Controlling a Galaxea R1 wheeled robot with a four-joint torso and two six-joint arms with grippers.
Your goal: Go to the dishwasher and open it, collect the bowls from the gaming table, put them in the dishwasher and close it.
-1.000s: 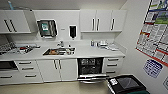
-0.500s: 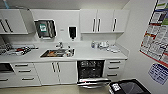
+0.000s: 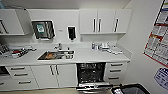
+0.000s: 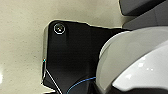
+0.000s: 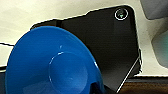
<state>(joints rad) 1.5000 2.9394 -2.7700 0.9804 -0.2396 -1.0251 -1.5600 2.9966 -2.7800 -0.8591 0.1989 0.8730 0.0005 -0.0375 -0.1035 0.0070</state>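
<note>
Blue bowl (image 5: pixel 50 65), open dishwasher (image 3: pixel 90 73)

The kitchen is evenly and brightly lit, seemingly from overhead, with soft shade under the wall cabinets (image 3: pixel 105 21) and a dark dishwasher (image 3: pixel 90 73) cavity. The head view is soft and blocky, its straight lines bowing toward the edges. In the right wrist view the blue bowl (image 5: pixel 52 65) is blurred, with faint glare.
</note>
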